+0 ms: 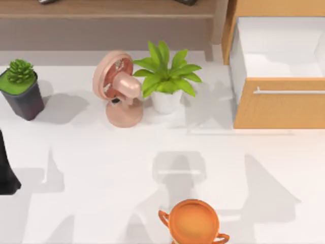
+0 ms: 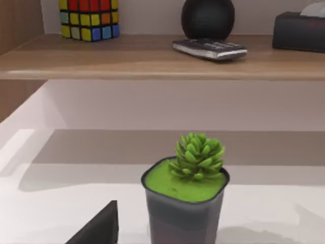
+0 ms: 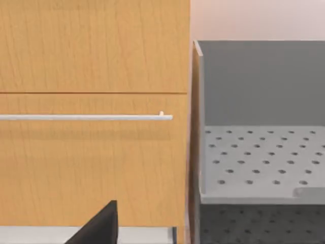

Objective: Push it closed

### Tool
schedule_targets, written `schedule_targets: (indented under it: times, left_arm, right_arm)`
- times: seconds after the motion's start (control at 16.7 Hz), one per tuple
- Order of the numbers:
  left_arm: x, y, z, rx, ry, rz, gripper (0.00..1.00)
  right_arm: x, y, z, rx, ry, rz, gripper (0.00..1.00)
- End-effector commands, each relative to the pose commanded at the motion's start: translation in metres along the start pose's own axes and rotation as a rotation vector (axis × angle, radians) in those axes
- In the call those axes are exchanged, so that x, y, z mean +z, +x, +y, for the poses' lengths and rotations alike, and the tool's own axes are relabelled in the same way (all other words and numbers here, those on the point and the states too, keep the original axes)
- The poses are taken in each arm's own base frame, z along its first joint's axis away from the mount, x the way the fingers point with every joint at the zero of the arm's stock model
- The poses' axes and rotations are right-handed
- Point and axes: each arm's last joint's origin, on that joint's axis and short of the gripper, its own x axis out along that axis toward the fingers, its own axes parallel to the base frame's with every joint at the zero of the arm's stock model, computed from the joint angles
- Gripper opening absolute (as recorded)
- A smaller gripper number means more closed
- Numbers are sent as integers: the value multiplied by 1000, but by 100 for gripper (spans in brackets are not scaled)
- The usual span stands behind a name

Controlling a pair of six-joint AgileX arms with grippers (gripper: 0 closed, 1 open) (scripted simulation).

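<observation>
The drawer (image 1: 284,109) stands pulled out at the table's back right, its white inner walls (image 1: 279,46) exposed behind the light orange-tan front. A thin silver bar handle (image 1: 289,92) runs across that front. In the right wrist view the drawer front (image 3: 91,162) and its handle (image 3: 86,117) face the camera close up, with a dark part of my right gripper (image 3: 99,226) low in front of them. My left arm (image 1: 6,168) sits at the table's left edge, and a dark part of my left gripper (image 2: 99,226) shows before a succulent.
A pink fan (image 1: 119,89) and a leafy plant in a white pot (image 1: 166,81) stand mid-back. A succulent in a dark pot (image 1: 21,86) is back left, and an orange two-handled pot (image 1: 193,222) sits at the front. The brown shelf unit (image 1: 106,10) spans the back.
</observation>
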Motion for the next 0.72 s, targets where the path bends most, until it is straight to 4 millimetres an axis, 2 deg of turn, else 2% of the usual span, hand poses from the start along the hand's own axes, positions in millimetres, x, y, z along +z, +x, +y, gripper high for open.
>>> schedule_targets:
  times: [0.24,0.36,0.54,0.72]
  left_arm:
    - [0,0,0,0,0,0,100]
    - [0,0,0,0,0,0,100]
    - [0,0,0,0,0,0,100]
    - [0,0,0,0,0,0,100]
  right_arm:
    - [-3,0,2,4,-8,3,100]
    - [-12,5,7,14,-52,8,100]
    - [-36,16,21,39,-179,20,100]
    - [-70,25,42,71,-366,31,100]
